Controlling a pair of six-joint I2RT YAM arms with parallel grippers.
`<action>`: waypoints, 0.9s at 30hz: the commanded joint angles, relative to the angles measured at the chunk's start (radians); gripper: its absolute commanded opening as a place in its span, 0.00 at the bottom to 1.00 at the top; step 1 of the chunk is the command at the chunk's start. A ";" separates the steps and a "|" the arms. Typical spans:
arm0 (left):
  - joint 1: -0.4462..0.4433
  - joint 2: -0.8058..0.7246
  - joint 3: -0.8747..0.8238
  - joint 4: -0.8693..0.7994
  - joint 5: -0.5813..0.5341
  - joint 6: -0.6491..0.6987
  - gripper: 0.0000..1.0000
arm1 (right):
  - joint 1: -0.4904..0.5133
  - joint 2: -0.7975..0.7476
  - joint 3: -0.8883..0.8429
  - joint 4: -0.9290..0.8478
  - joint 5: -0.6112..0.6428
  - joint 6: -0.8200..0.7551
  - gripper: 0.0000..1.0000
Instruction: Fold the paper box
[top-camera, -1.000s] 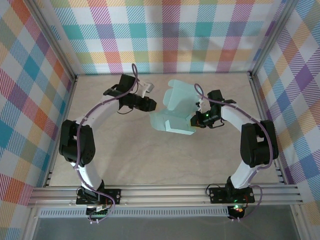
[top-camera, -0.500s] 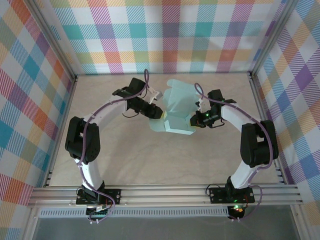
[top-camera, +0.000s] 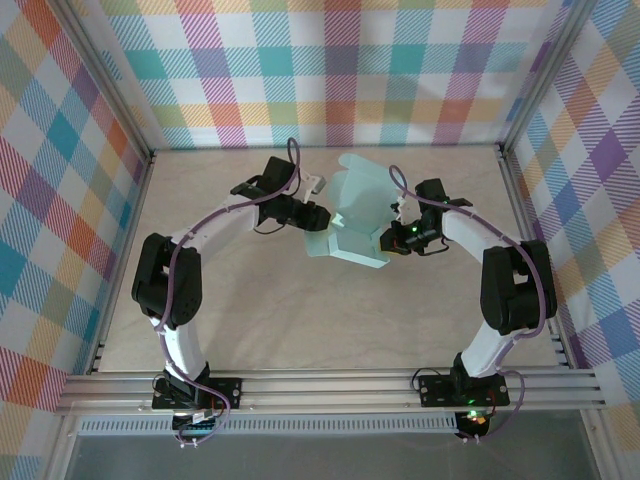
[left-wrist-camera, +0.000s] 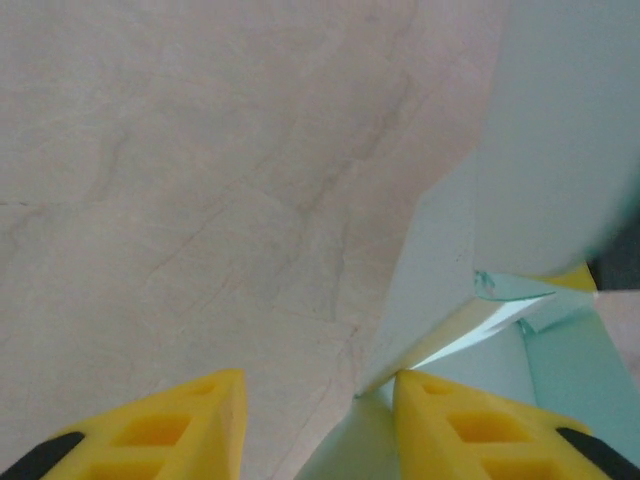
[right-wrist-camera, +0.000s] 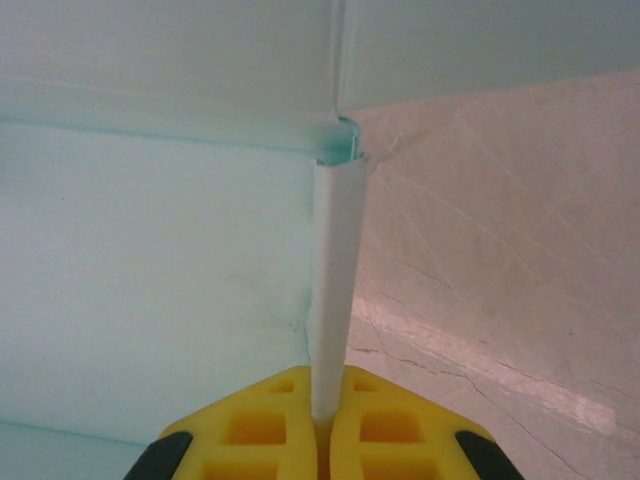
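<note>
Here, the big pale table (top-camera: 300, 320) sits inside walls (top-camera: 330, 70) of checked cloth. Two arms curve in from the near edge, the left arm (top-camera: 190, 250) on one side and the right arm (top-camera: 490, 250) on the other, and they meet near the back middle of the table. Between them is the paper box (top-camera: 355, 215), made of thin mint-green card. One part is held up off the table and another part stands up behind it. From above, the box's right end is hidden under the right gripper (top-camera: 385, 240). The left gripper (top-camera: 320, 217) is right at the box's left edge. In the left wrist view its two yellow fingers (left-wrist-camera: 170, 430) are wide apart and hold nothing, and both are cut off at the bottom. The corner of the box (left-wrist-camera: 440, 260) comes down into the gap, close by the right finger, but it is hard to tell if they touch. The top of the card there is blurry, and a dark bit at the right edge is too fuzzy to name. In the right wrist view the right gripper (right-wrist-camera: 320, 400) is squeezed tight on a thin, upright strip of the box (right-wrist-camera: 150, 280), which sticks up between the two yellow pads (right-wrist-camera: 260, 425).
</note>
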 joint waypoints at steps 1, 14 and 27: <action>-0.013 0.042 0.003 0.090 -0.068 -0.115 0.36 | 0.033 0.001 0.014 0.003 -0.123 -0.016 0.03; -0.012 -0.262 -0.224 0.306 -0.248 -0.182 0.68 | 0.019 -0.041 0.007 0.048 0.078 0.070 0.01; 0.126 -0.386 -0.429 0.321 -0.285 -0.454 0.83 | 0.000 -0.083 -0.019 0.126 0.089 0.133 0.02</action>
